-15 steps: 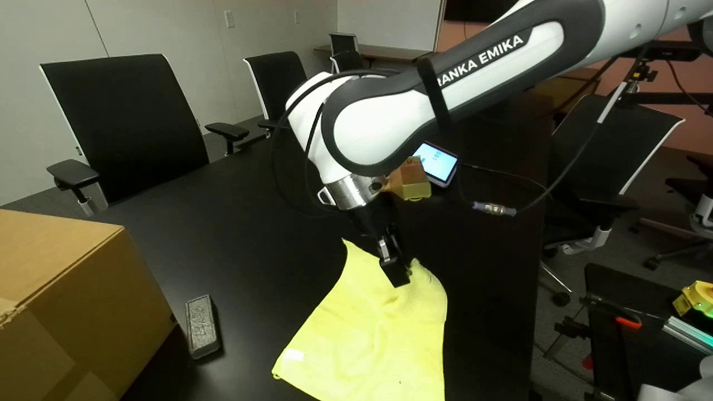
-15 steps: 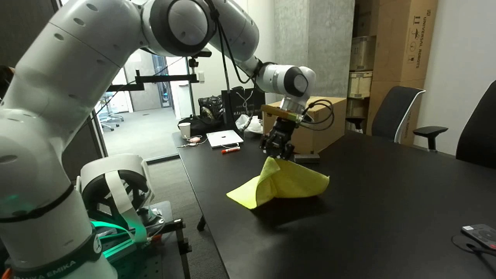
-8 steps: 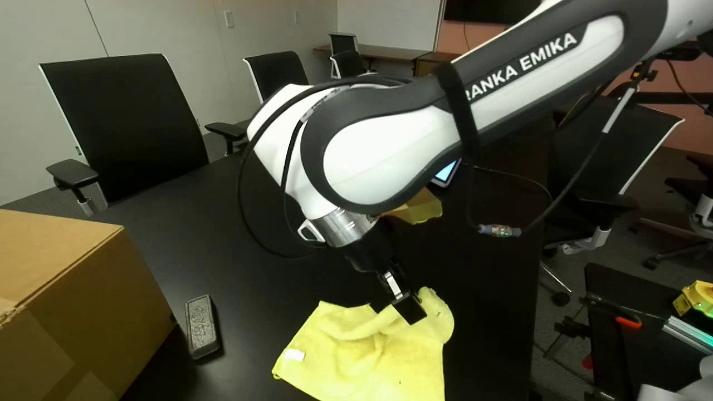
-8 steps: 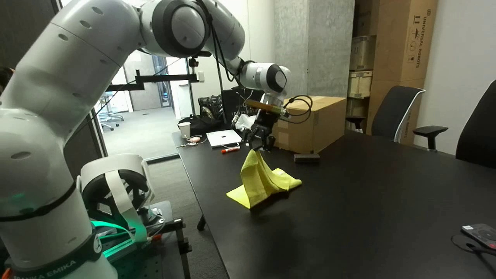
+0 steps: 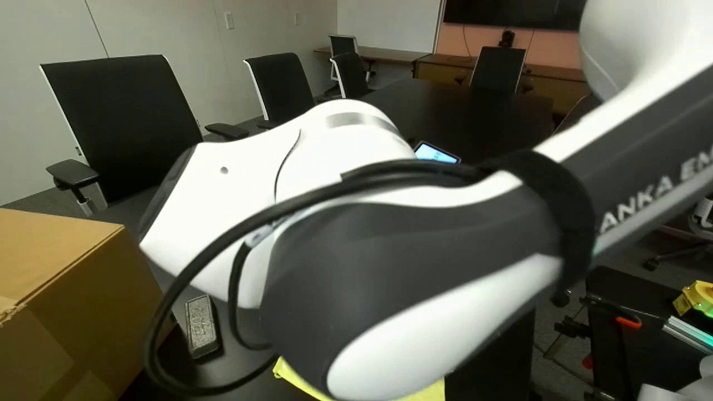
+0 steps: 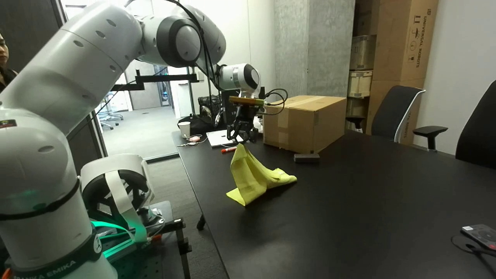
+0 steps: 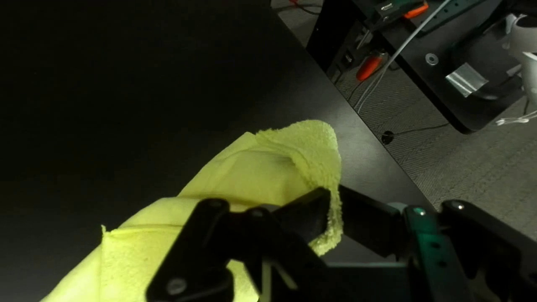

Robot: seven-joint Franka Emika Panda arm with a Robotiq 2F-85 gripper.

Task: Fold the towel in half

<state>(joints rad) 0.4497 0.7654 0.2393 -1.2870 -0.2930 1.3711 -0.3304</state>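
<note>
Robot arm (image 6: 112, 48), one: white with dark grey joint covers, foremost in both exterior views. White headset (image 6: 110, 164), one: beside the arm's base, off the table. Dark table (image 6: 368, 217), one: bearing the towel and the smaller goods.

Towel (image 6: 252, 174), one, yellow: on the table, partly lifted into a peak. In an exterior view the peak points up to the gripper, a flat corner points lower left, and a rounded, folded end points right, low at the tabletop; whether that end touches cannot be told. In the wrist view the long axis runs diagonally, lower left to upper right, the held end toward the table's edge. In an exterior view the arm covers most of the cloth, with strips of yellow showing beneath.

Gripper (image 7: 334, 205), one, black: two fingers (image 7: 365, 220), pinching the towel's raised edge between them.

Grey block (image 6: 306, 158), one: beyond the towel and apart from it, just beside the box. Red marker (image 6: 228, 150), one: lying just beside the laptop. Cardboard box (image 6: 290, 124), one: on the table. Laptop (image 6: 217, 136), one: lid down. White cup (image 6: 185, 130), one: upright, near the laptop. Dark chairs (image 6: 393, 112), two at the right in an exterior view, one cut by the frame.
</note>
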